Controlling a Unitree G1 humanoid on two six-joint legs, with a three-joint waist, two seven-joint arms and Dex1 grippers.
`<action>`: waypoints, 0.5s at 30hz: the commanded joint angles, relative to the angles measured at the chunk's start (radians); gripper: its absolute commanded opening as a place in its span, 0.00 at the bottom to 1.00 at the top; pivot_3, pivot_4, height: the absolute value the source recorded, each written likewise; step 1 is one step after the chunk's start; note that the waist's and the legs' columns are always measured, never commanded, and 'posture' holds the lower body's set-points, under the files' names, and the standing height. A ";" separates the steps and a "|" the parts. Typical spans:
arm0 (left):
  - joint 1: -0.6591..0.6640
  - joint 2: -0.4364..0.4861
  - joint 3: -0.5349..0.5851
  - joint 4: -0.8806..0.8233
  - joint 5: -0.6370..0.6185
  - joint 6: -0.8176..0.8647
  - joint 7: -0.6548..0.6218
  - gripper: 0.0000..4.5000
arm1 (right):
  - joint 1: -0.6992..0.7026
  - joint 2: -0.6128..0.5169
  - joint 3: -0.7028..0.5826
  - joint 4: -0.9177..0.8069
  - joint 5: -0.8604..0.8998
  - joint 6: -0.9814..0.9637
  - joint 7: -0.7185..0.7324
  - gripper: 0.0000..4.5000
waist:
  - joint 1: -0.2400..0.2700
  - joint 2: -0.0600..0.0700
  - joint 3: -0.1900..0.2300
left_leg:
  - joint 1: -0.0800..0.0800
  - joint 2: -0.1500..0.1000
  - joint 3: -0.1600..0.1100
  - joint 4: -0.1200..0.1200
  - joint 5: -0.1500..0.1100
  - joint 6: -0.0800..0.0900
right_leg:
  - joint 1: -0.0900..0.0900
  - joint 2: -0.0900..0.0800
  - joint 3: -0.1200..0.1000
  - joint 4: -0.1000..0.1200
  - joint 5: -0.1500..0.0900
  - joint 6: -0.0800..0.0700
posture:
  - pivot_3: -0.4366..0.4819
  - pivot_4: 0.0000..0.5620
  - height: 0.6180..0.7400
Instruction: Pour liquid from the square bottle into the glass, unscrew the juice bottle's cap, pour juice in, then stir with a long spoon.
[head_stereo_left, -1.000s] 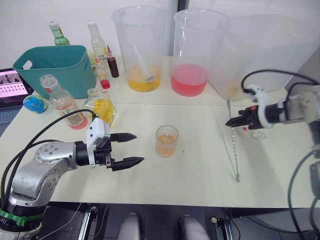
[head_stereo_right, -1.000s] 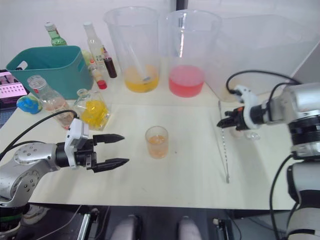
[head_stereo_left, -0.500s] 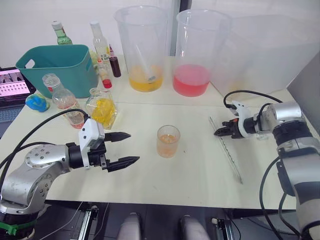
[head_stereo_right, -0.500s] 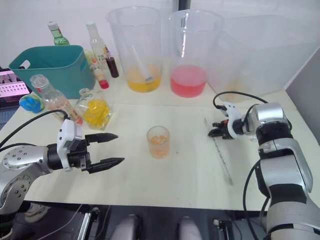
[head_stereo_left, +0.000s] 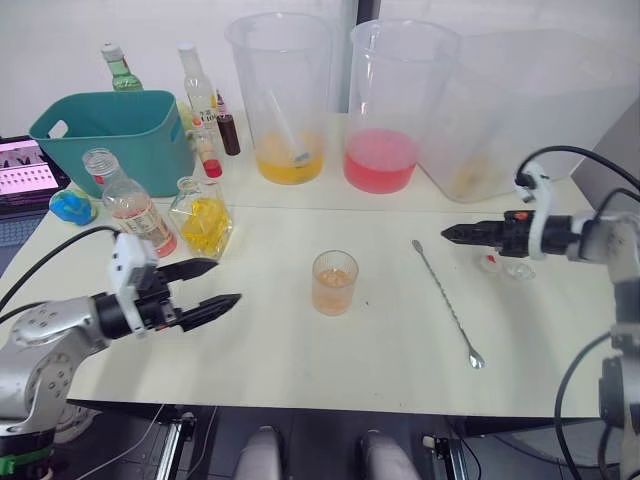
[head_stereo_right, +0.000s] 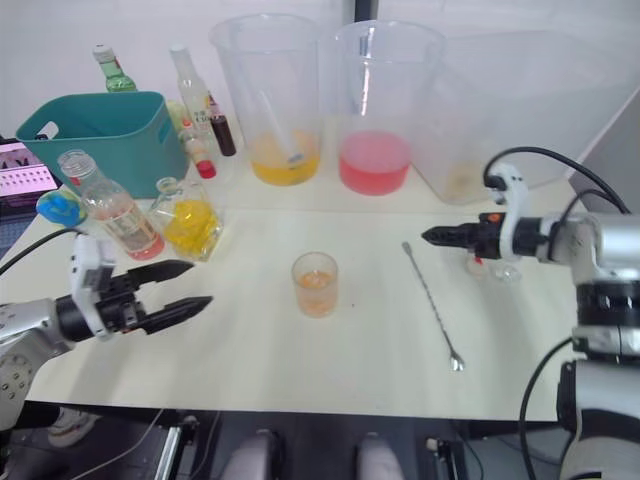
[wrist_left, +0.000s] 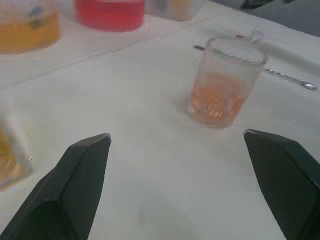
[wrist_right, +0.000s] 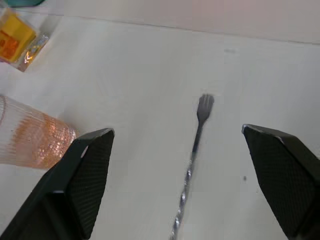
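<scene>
Lying flat on the pale desk (head_stereo_left: 300, 380), the long thin silver bar spoon (head_stereo_left: 446, 301) was free of the right gripper (head_stereo_left: 447, 233); a second before, that gripper had held it by the upper end. The spoon now ran diagonally from mid-desk toward the near right edge, small bowl nearest the front. The right gripper hovered just above its far end, and the wrist view showed its fingers spread wide. The left gripper (head_stereo_left: 215, 285) had pulled back toward the near left corner, fingers also spread, nothing between them.

Judgement: stirring appears finished and the spoon set down.

Materials: the small clear ribbed tumbler (head_stereo_left: 334, 283) stood mid-desk, a bit over half full of pale orange liquid. The squat angular glass bottle of yellow liquid (head_stereo_left: 203, 216) and the slim clear plastic bottle with pinkish liquid (head_stereo_left: 132, 203), uncapped, stood near the left edge beside a teal plastic tub (head_stereo_left: 110, 135). A small white cap with red mark (head_stereo_left: 489, 262) lay near the right edge.
</scene>
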 joint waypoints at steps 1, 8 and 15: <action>0.020 0.028 0.038 0.079 0.065 -0.096 -0.034 1.00 | 0.112 -0.012 -0.147 -0.173 0.070 -0.049 -0.002 0.98 | 0.001 0.000 0.000 | 0.000 0.000 0.000 0.000 0.000 0.000 | 0.000 0.000 0.000 0.000 0.000 0.000 | 0.48 0.27 0.90; -0.009 0.038 0.023 0.315 0.207 -0.265 -0.025 1.00 | 0.580 0.045 -0.410 -0.338 0.075 -0.360 0.073 0.98 | 0.015 0.000 0.000 | 0.001 0.000 0.000 0.001 0.000 0.000 | 0.005 -0.001 -0.001 -0.005 0.000 0.001 | 0.48 0.27 0.90; -0.034 0.028 0.018 0.485 0.281 -0.390 -0.003 1.00 | 0.741 0.104 -0.482 -0.230 0.013 -0.642 0.058 0.98 | -0.001 -0.001 -0.001 | 0.006 0.001 0.001 0.000 0.000 -0.001 | 0.007 0.001 0.000 -0.005 0.000 0.001 | 0.48 0.27 0.90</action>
